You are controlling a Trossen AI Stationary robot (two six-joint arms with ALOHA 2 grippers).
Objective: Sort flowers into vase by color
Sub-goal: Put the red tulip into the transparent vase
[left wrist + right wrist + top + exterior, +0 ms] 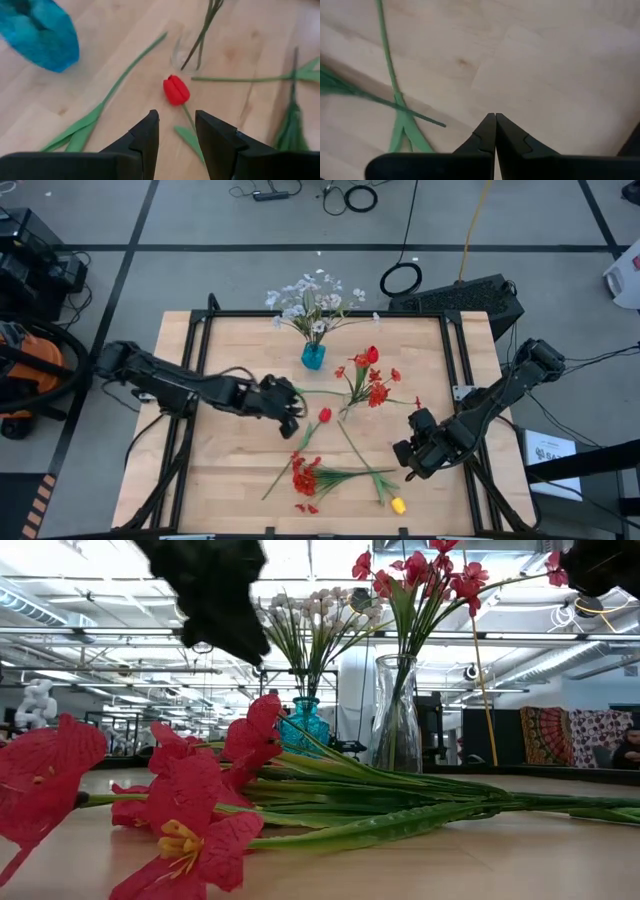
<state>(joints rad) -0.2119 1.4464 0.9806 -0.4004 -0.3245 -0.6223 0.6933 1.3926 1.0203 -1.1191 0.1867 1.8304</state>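
A: From above, where does the work stand?

B: The left gripper (292,408) reaches to the table's middle, just left of a loose red tulip (324,415). Its fingers stand apart with nothing between them, likely lining up on that stem. The blue vase (313,356) at the far edge holds the white blossoms (312,300); the clear vase (347,409), near the middle, holds red blooms (372,376). So whites and some reds look sorted already. A red cluster (305,478) and a yellow tulip (398,505) lie loose near the front edge. The right gripper (408,458) waits low on the right side.

A: And from table height?

B: Red flowers (190,805) lie flat in the foreground, stems running right. Behind them stand the blue vase (303,724) and the clear vase (396,722), upright, stems fanned out. A dark arm hangs overhead at the upper left; it is the left one.

A: The left wrist view?

B: The open fingers (147,136) frame the red tulip (176,90), which lies on the wood just beyond them, untouched. The clear vase's base (187,52) sits right behind it, a short carry, one would judge.

A: The right wrist?

B: Its fingers (486,132) are pressed together, holding nothing, above bare wood beside a green stem (395,90). Probably parked clear of the other arm.
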